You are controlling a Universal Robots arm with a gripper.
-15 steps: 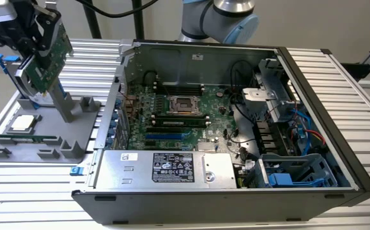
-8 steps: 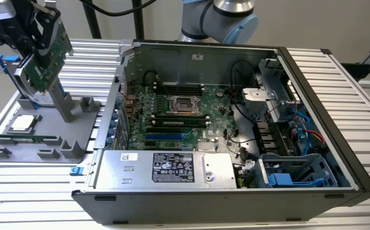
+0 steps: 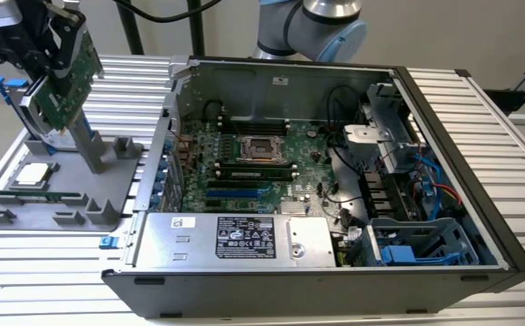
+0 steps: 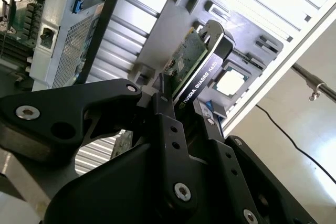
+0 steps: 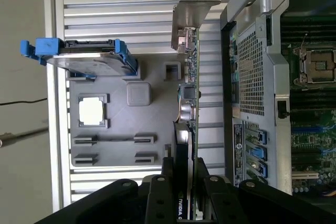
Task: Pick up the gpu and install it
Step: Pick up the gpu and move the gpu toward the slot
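Aloft, tool clamping gpu, above grey tray

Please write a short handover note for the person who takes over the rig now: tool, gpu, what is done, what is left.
Tool: shut on the gpu.
Gpu: held tilted over the grey tray, at the exterior view's left of the open computer case.
Done: the pick-up; the card seems to be lifted off the tray.
Left: the install; the card is not yet in the motherboard.
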